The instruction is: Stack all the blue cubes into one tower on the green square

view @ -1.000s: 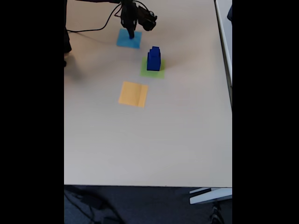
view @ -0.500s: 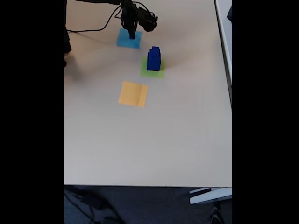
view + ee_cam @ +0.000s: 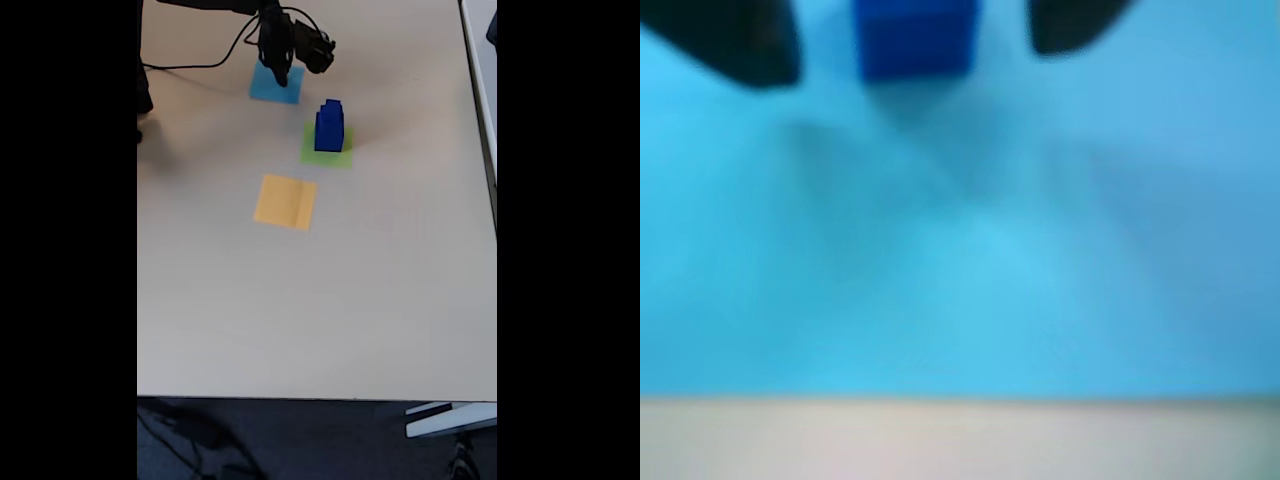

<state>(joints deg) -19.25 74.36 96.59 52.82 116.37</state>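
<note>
Though no writing readable, blue cubes (image 3: 329, 127) stacked on green square (image 3: 326, 150).

We see a pale table (image 3: 320, 300) from above. A stack of blue cubes (image 3: 329, 126) stands on the green square (image 3: 326, 152). The black gripper (image 3: 279, 72) hangs over a light-blue square (image 3: 276, 87) near the far edge. An orange-yellow square (image 3: 286, 201) lies nearer us.
</note>
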